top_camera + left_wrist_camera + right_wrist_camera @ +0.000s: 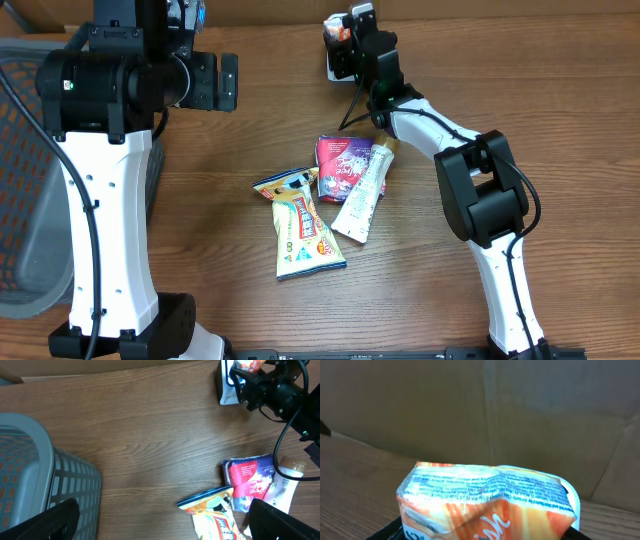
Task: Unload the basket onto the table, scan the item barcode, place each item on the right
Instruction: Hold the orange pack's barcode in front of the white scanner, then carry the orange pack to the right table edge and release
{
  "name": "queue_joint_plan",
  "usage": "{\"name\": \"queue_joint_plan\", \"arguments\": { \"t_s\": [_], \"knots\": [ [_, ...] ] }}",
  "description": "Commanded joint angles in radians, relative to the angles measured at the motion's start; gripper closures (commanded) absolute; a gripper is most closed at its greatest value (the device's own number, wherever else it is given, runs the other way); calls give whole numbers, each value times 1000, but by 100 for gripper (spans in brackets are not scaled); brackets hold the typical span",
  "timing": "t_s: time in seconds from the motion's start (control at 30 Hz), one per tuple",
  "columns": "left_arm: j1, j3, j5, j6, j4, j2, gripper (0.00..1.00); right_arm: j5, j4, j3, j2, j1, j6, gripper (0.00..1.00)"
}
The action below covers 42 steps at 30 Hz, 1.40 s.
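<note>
1. Nearest the arm bases, three items lie touching on the counter point(250, 130): a yellow snack bag point(303, 228), a white tube point(364, 195) and a magenta pouch point(343, 163) partly under the tube.
2. A grey basket point(45, 480) stands at the left edge, well apart from the pile. The left gripper point(225, 82) hovers beside it with its fingers point(42, 521) fully released and empty.
3. At the far side, the right gripper point(348, 40) has its fingers closed on the orange packet point(485, 505), which is lifted off the counter with its printed seam upward.
4. Farthest, a white scanner point(227, 391) stands upright, just behind the packet.
5. Step in hand, as judged: presenting the packet to the scanner. No barcode shows in the wrist view, only fine print.
6. The next move likely calls for turning the wrist until the barcode panel squarely faces the scanner window, keeping the grip firm on the crinkled film.
</note>
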Motion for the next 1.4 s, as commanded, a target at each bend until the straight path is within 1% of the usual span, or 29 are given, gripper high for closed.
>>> {"name": "queue_joint_plan", "arguments": {
  "t_s": [0.0,0.1,0.47,0.6,0.67,0.77,0.83,0.9,0.93,0.97,1.07,1.13,1.2,1.23,1.27,1.3,1.37],
  "knots": [
    [3,8,-5,13,2,9,0,2,10,29,9,-9,-63,39],
    [3,8,-5,13,2,9,0,10,14,29,9,-10,-94,41],
    [3,8,-5,13,2,9,0,28,-18,29,-4,-13,-103,40],
    [3,8,-5,13,2,9,0,34,-119,29,-90,-13,-104,39],
    [3,8,-5,13,2,9,0,74,-182,29,-154,-14,-104,40],
    [3,8,-5,13,2,9,0,177,-324,29,-274,-17,-104,40],
    [3,8,-5,13,2,9,0,249,-458,29,-367,-21,-103,37],
    [3,8,-5,13,2,9,0,333,-613,29,-457,-30,-100,37],
    [3,8,-5,13,2,9,0,396,-742,29,-515,-40,-50,38],
    [3,8,-5,13,2,9,0,421,-811,29,-543,-46,-19,38],
    [3,8,-5,13,2,9,0,508,-1179,29,-641,-109,143,41],
    [3,8,-5,13,2,9,0,516,-1392,29,-662,-183,235,41],
    [3,8,-5,13,2,9,0,514,-1550,18,-660,-285,346,40],
    [3,8,-5,13,2,9,0,509,-1592,-6,-655,-343,400,40],
    [3,8,-5,13,2,9,0,491,-1609,-43,-653,-412,418,39],
    [3,8,-5,13,2,9,0,478,-1607,-79,-650,-474,418,36],
    [3,8,-5,13,2,9,0,449,-1580,-155,-644,-602,418,35]
  ]
}}
